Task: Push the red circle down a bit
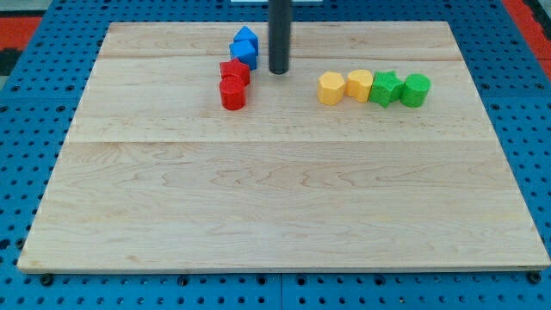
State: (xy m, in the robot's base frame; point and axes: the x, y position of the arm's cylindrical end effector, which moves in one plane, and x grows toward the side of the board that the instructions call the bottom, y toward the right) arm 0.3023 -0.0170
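The red circle lies on the wooden board at the upper left of centre. A second red block touches its upper side. Two blue blocks stand in a line above that. My tip rests on the board just to the right of the upper red block and the blue blocks, a small gap away. It sits up and to the right of the red circle and does not touch it.
A row of blocks lies to the right: a yellow block, a second yellow block, a green star-like block and a green circle. A blue pegboard surrounds the board.
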